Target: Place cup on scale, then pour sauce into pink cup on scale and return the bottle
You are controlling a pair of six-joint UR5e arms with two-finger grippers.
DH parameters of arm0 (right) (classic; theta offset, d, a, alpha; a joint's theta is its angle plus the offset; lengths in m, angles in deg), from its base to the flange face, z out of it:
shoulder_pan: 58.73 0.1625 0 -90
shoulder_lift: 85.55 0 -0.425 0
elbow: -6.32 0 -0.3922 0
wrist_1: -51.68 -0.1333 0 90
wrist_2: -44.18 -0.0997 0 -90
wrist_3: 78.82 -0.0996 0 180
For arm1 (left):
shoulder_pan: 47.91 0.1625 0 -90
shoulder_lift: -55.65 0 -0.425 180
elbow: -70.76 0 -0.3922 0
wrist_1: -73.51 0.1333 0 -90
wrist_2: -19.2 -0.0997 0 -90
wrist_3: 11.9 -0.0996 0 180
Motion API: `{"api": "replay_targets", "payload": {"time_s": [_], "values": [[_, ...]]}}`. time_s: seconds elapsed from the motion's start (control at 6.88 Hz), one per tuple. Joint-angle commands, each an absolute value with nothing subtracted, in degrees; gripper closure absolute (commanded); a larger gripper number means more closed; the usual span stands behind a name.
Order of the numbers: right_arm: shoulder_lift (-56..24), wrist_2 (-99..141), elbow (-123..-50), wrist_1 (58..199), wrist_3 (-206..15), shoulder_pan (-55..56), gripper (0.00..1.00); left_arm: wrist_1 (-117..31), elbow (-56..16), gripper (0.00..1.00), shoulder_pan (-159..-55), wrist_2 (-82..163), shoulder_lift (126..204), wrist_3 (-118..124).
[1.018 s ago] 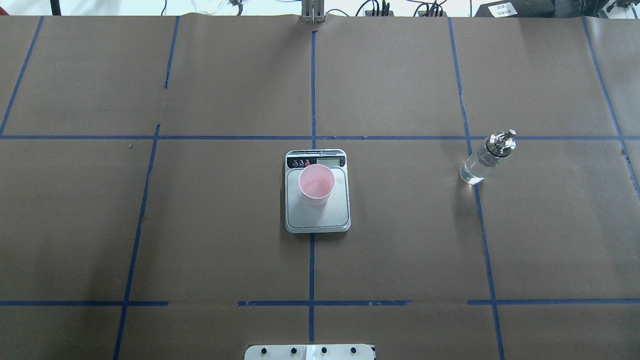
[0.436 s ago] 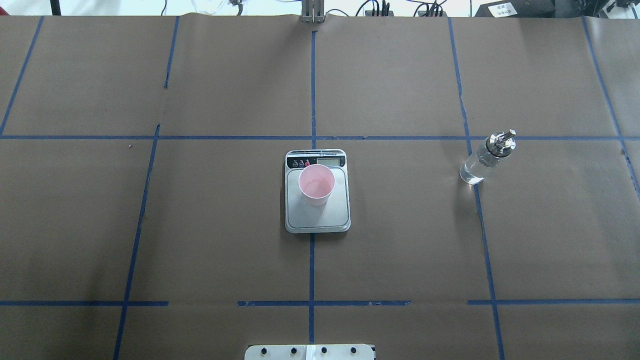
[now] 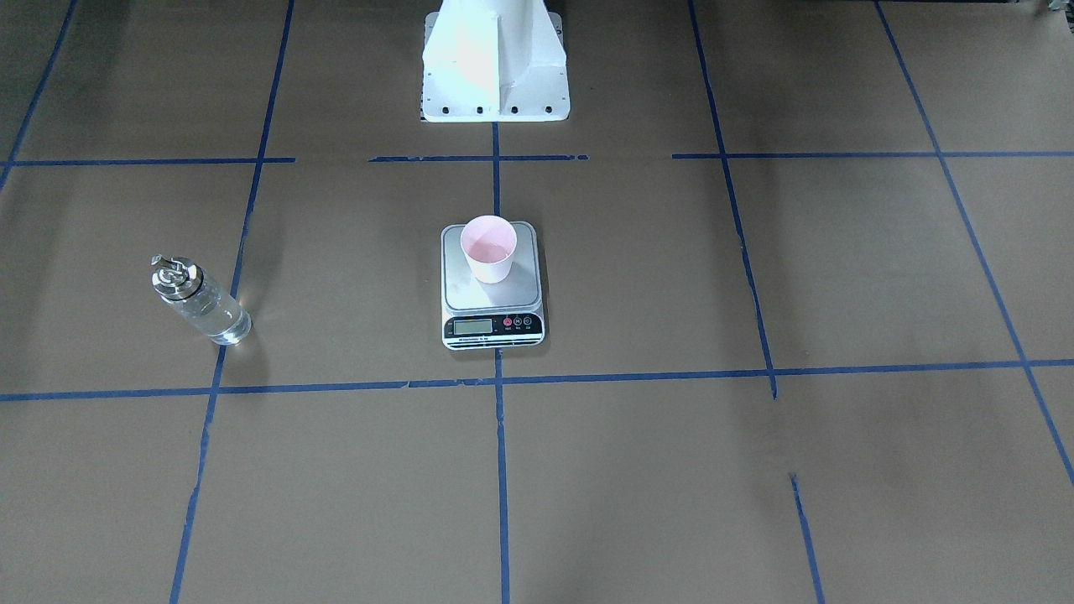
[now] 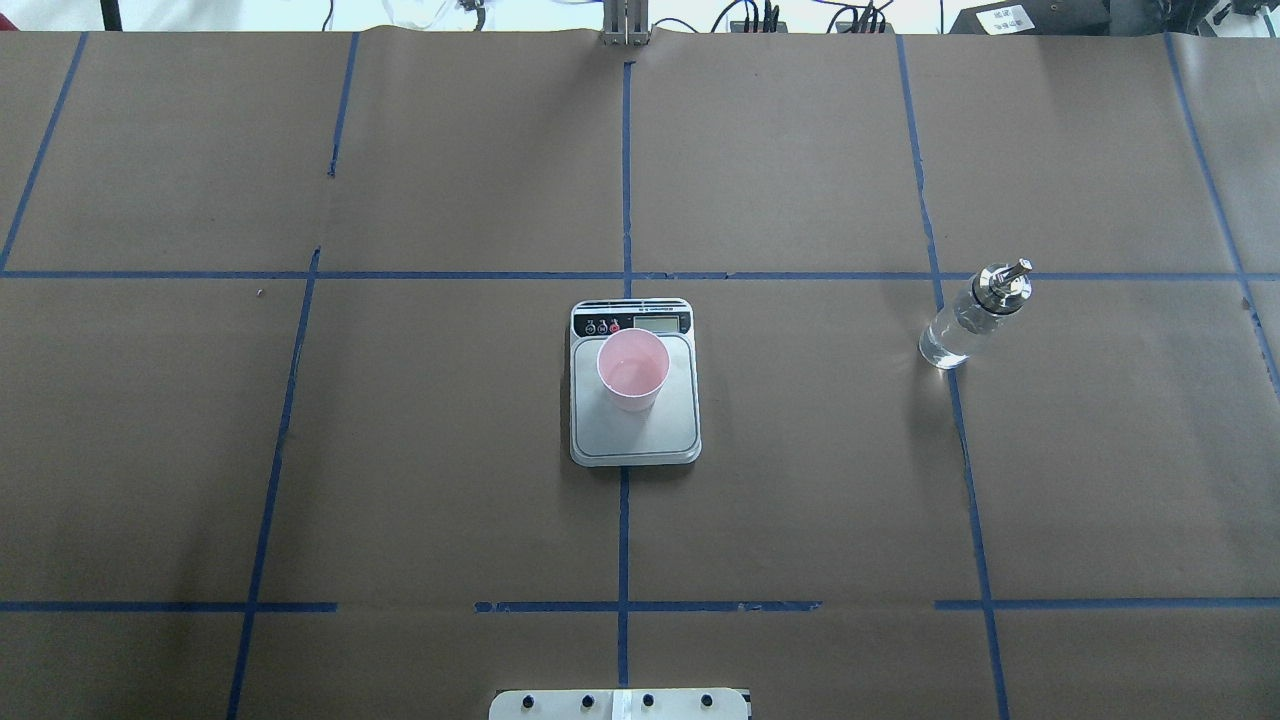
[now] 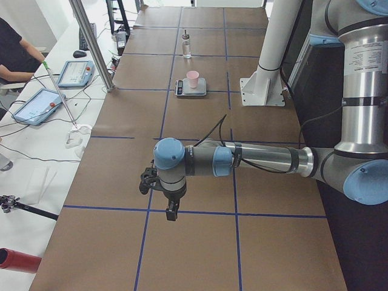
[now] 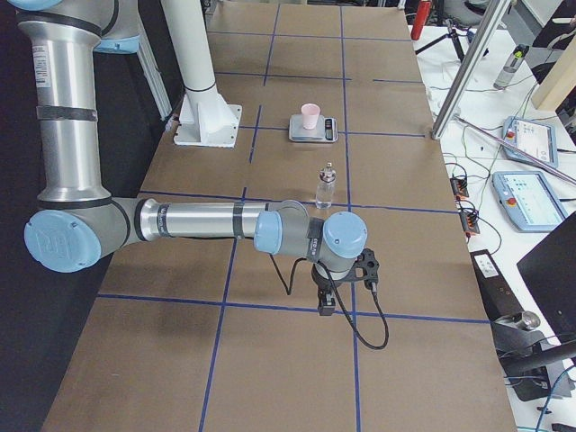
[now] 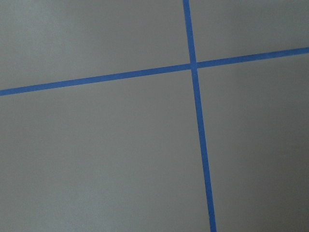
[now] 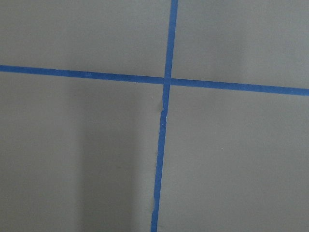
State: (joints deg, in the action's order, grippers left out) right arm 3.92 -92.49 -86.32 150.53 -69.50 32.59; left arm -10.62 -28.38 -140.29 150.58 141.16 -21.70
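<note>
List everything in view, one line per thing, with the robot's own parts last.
cup: 1, pale pink, upright on the scale's platform, towards the display end.
scale: 1, silver with a black strip, mid-table, display on the side away from the robot.
bottle: 1, clear with a silver spout, upright on the table to the robot's right of the scale, apart from it.
table: 1, covered in brown paper.
tape lines: several, blue, forming a grid on the paper.
tablets: 2, blue-edged, on the white side bench.
person: 1, dark top, at that bench.
pedestal: 1, white, at the robot's table edge.
left arm: 1, silver and blue, low over the table's left end.
right arm: 1, same colours, over the right end.
left gripper: 1, black, pointing down, holding nothing.
right gripper: 1, black, pointing down, holding nothing.
</note>
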Motion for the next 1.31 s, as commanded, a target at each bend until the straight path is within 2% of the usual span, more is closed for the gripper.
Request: {"api": "replay_targets", "payload": {"time_s": [0.0,1.16], "values": [[3.92,-92.49,-86.32,150.56,-69.5,32.59,0.0,-10.6,-28.38,0.0,-140.29,150.6,141.16,-21.65],[3.48,-92.49,-86.14,150.47,-69.5,32.59,0.0,-14.82,-28.2,0.0,-140.29,152.44,141.16,-21.48]]}}
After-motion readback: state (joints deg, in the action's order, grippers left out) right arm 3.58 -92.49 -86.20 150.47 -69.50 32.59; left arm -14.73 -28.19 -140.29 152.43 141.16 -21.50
